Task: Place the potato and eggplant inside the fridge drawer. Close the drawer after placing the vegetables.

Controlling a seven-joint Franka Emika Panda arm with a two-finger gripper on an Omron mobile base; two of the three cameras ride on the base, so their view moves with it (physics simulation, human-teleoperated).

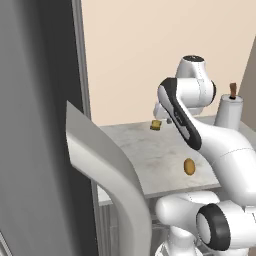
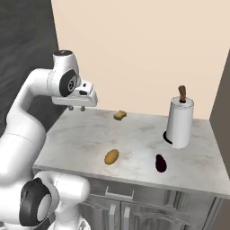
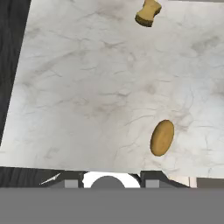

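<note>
So far nothing is held: the two-finger gripper (image 2: 77, 108) hangs above the far-left part of the grey-veined marble counter top (image 2: 134, 134), fingers pointing down, jaws open with nothing between them. Nearest the front edge lies the small smooth orange-brown oval potato (image 2: 111, 157), lying free; to its right, also near the front, the small near-black rounded eggplant (image 2: 160, 163), just in front of the white paper-towel roll with the brown post (image 2: 180, 121). Farther back, near the wall, sits a small yellowish-brown hourglass-shaped piece (image 2: 119, 115). Risk, as I judge it: both vegetables are rounded and close to the counter's front edge, so an off-centre pinch could roll one off onto the floor; the eggplant's nearness to the roll could also crowd the fingers. The hourglass-shaped piece could be mistaken for the potato. Pose: upper links folded high, wrist level, hand well apart from both vegetables.
</note>
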